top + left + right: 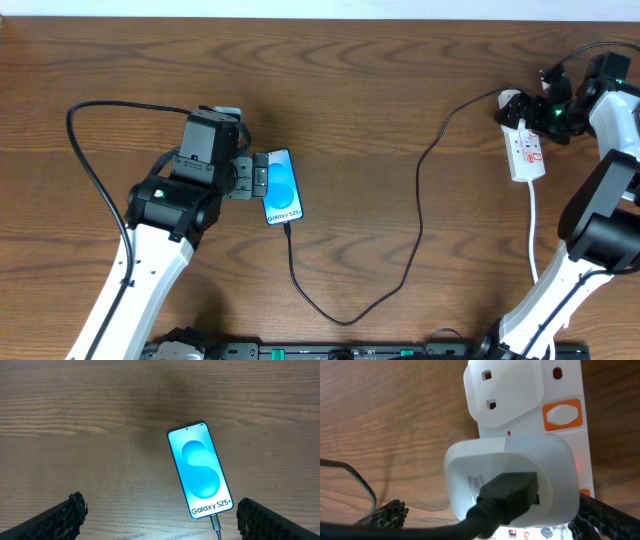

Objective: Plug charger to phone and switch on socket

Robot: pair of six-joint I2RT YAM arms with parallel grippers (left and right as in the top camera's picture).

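The phone [282,187] lies face up on the wooden table, its blue screen lit. In the left wrist view the phone [200,472] has the charger's small tip [215,522] plugged into its bottom end. My left gripper [162,520] is open, held well above the table, with the phone lying below. The charger cable [418,215] loops across the table to a white adapter [512,482] seated in the socket [526,150]. My right gripper [490,520] is open and straddles that adapter. An orange-framed switch [562,414] sits beside the free outlet.
A thick white cord [533,225] runs from the socket toward the table's front edge beside the right arm. A black cable [90,150] arcs behind the left arm. A black rail [350,352] lines the front edge. A small red glow [577,465] shows on the strip.
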